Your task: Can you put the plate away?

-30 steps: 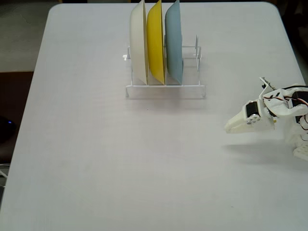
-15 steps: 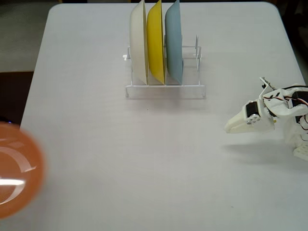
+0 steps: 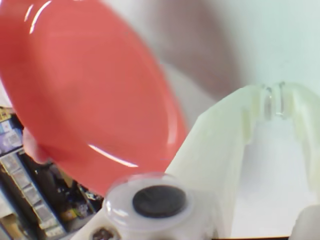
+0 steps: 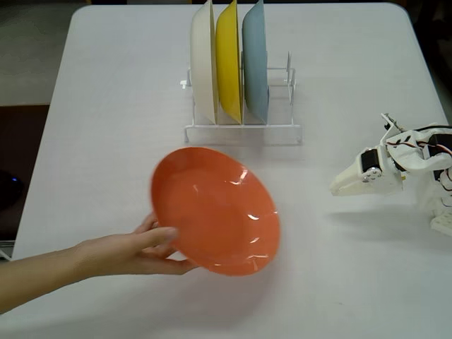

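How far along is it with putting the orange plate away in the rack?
Nothing done yet. The orange plate is in a person's hand, held tilted above the table, not yet set down. The gripper sits at the right of the fixed view, holding nothing. The rack holds cream, yellow and light blue plates, with free slots at its right end. Grasping and racking remain.

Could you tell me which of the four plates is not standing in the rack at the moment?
The orange-red plate: a person's hand holds it over the table, while the cream, yellow and light blue plates stand upright in the rack.

High fixed view; close wrist view.
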Robot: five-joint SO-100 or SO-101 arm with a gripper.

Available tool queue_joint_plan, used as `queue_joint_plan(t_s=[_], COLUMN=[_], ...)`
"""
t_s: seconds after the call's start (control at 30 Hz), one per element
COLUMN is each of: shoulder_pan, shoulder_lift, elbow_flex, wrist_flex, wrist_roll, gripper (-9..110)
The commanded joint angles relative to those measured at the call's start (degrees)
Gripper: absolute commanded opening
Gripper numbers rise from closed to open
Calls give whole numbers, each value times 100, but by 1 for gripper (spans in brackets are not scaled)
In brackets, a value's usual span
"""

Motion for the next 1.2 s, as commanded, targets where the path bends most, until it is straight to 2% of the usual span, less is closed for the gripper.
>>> queue_joint_plan(t_s=[0.0, 0.7, 1.17], shoulder_pan=[-35, -35, -53], shoulder_lift=[79, 79, 79], elbow_flex=[-18, -18, -606], wrist_flex=[9, 9, -299], wrist_roll=[18, 18, 519], gripper=[0, 0, -1])
